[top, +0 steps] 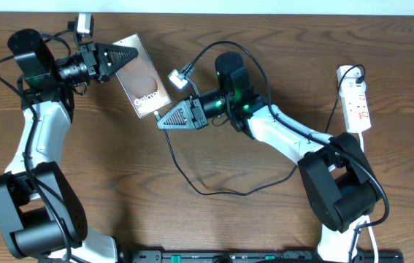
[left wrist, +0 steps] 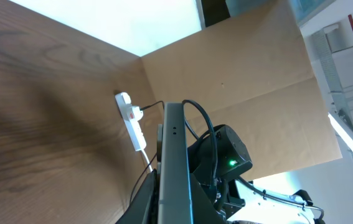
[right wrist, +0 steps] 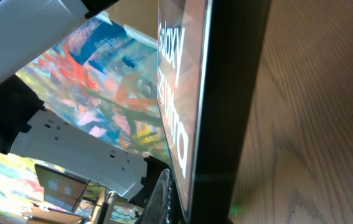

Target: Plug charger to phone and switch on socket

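The phone (top: 142,79), a slab with a bronze-pink screen and white "Galaxy" lettering, lies slantwise at the table's upper middle. My left gripper (top: 121,57) is shut on its far end. In the left wrist view the phone (left wrist: 175,162) runs edge-on out of the jaws. My right gripper (top: 160,121) is shut and holds the charger's plug at the lettered end. The phone (right wrist: 226,93) fills the right wrist view beside one finger (right wrist: 167,194). The charger (top: 214,193), a thin black cable, loops up under the right gripper; its plug tip shows at the phone's end. The white socket (top: 357,102) lies at the far right, a black plug in its top end.
The right arm (top: 294,139) stretches across the table between phone and socket. The socket (left wrist: 131,118) also shows in the left wrist view, lying near a cardboard wall (left wrist: 238,74). A black bar (top: 228,256) runs along the table's front edge.
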Action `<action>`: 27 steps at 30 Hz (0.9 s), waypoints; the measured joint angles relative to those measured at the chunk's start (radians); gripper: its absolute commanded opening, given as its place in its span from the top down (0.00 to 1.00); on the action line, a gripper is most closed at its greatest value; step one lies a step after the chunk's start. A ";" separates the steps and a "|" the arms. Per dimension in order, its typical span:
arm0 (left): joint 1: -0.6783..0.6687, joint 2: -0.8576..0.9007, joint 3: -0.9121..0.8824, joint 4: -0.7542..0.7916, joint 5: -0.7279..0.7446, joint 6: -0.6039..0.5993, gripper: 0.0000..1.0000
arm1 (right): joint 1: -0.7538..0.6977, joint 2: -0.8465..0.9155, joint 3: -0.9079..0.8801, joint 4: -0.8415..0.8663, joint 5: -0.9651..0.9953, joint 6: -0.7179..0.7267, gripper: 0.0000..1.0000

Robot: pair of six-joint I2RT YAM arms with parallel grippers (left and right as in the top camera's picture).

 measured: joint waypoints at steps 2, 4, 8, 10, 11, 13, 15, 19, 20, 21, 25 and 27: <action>0.000 0.000 0.000 0.000 0.000 0.000 0.93 | 0.000 0.000 0.000 0.000 0.000 0.000 0.99; 0.000 0.000 0.000 0.000 0.000 0.000 0.92 | 0.000 0.000 0.000 0.000 0.000 0.000 0.99; 0.000 0.000 0.000 0.000 0.000 0.000 0.93 | -0.002 0.000 0.000 0.000 0.000 0.000 0.99; 0.000 0.000 0.000 0.000 -0.002 0.000 0.92 | -0.006 0.000 0.000 0.000 -0.002 0.000 0.99; 0.000 0.000 0.000 0.000 -0.004 0.000 0.92 | -0.009 0.000 0.000 0.000 -0.003 0.000 0.99; 0.000 0.000 0.000 0.002 -0.005 0.000 0.93 | -0.014 0.000 0.000 0.000 -0.005 0.000 0.99; 0.000 0.000 0.000 0.003 -0.007 0.000 0.93 | -0.017 0.000 0.000 0.000 -0.006 0.000 0.99; 0.000 0.000 0.000 0.003 -0.008 0.000 0.93 | -0.018 0.000 0.000 0.000 -0.007 0.000 0.99; 0.000 0.000 0.000 0.003 -0.008 0.000 0.93 | -0.018 0.000 0.000 0.000 -0.007 0.000 0.99; 0.000 0.000 0.000 0.003 -0.008 0.000 0.93 | -0.018 0.000 0.000 0.000 -0.007 0.000 0.99; 0.000 0.000 0.000 0.003 -0.008 0.002 0.93 | -0.018 0.000 0.000 0.000 -0.007 0.003 0.99; 0.000 0.000 0.000 0.003 -0.008 0.006 0.93 | -0.018 0.000 0.000 0.000 -0.007 0.004 0.99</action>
